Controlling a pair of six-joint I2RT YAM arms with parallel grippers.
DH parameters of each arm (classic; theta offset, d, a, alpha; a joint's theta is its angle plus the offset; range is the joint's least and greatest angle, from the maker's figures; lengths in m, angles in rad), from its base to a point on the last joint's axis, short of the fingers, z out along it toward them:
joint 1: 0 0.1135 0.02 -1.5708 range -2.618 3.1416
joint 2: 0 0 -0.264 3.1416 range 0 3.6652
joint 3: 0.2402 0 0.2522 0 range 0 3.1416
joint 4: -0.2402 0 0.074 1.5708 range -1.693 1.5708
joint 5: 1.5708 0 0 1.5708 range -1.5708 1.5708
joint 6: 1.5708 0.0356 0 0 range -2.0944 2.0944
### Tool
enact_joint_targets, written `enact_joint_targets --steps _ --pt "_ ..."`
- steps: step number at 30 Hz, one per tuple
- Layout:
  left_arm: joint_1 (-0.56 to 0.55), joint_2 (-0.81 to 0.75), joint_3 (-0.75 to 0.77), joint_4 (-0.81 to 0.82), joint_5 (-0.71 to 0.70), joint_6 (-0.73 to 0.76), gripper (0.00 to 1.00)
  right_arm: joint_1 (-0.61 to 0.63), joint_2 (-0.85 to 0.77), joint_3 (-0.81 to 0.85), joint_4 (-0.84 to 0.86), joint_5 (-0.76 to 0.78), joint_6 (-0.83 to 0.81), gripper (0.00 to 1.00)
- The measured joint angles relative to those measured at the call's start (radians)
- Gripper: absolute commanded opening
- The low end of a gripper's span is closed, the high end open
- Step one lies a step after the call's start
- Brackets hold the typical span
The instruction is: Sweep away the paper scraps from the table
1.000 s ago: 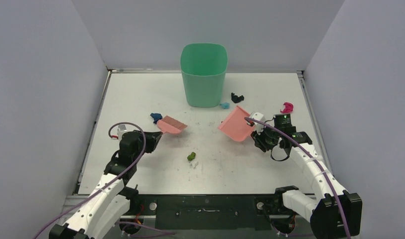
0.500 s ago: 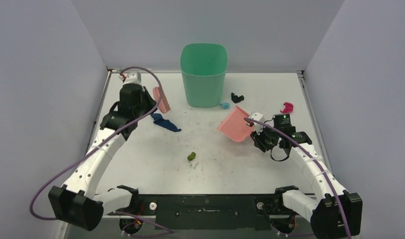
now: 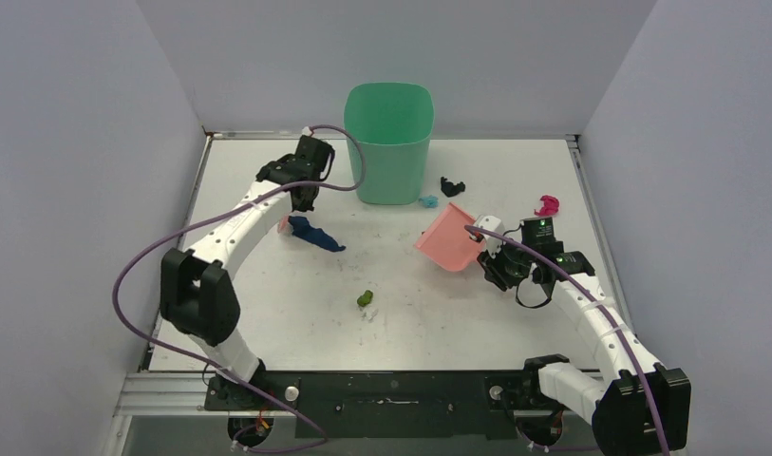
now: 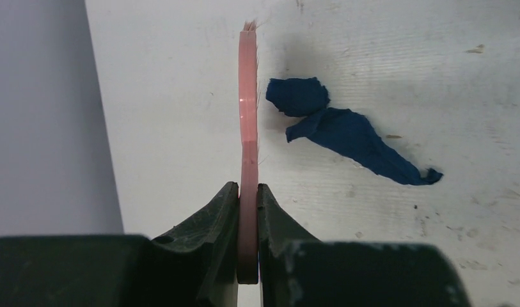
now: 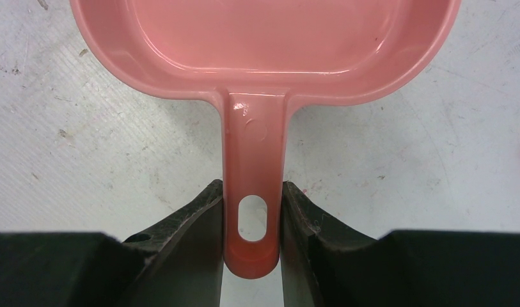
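Since the earlier frame my left arm has swung from the near side far across toward the bin [image 3: 388, 142], while the right arm has not moved at all. My left gripper [image 4: 247, 187] is clenched on the handle of the pink brush [image 4: 247, 115], which stands on its edge. The dark blue scrap [image 4: 346, 134] lies just beside the brush on its bristle side; I cannot tell if the bristles touch it. My right gripper [image 5: 252, 192] is clamped on the handle of the dustpan [image 5: 263, 38], whose tray looks empty. From the dustpan, the green scrap [image 3: 365, 298] is on the near left, the light blue scrap [image 3: 427, 201] and black scrap [image 3: 452, 186] just beyond its far edge, and the magenta scrap [image 3: 548, 204] off to its right, all on the table [image 3: 268, 313]. I judge these scraps very light and soft, so they may roll, skid or catch in the bristles. I would not pinch them with fingers, but take them with the brush from behind, low and slow. The dark blue one has a long flat tail that may drag or unfold.
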Motion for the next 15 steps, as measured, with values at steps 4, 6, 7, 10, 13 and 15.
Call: enact_joint_targets --steps 4,6,7,10,13,15 --pt "-0.021 0.121 0.068 -0.033 -0.095 0.055 0.00 0.000 -0.001 0.000 -0.004 -0.003 -0.004 0.21" --pt "-0.028 0.174 0.090 -0.045 -0.113 0.080 0.00 0.000 -0.001 0.000 -0.004 -0.004 -0.006 0.21" --pt "-0.032 0.198 0.095 -0.047 -0.115 0.093 0.00 0.000 -0.001 0.000 -0.004 -0.006 -0.008 0.21" --pt "-0.053 0.243 0.097 -0.064 -0.093 0.133 0.00 0.000 -0.001 0.000 -0.005 -0.010 -0.013 0.20" --pt "-0.100 0.247 0.097 -0.077 -0.086 0.155 0.00 0.000 -0.001 0.000 -0.005 -0.010 -0.016 0.20" --pt "-0.148 0.243 0.092 -0.083 -0.086 0.158 0.00 0.000 -0.001 0.000 -0.005 -0.010 -0.016 0.20"
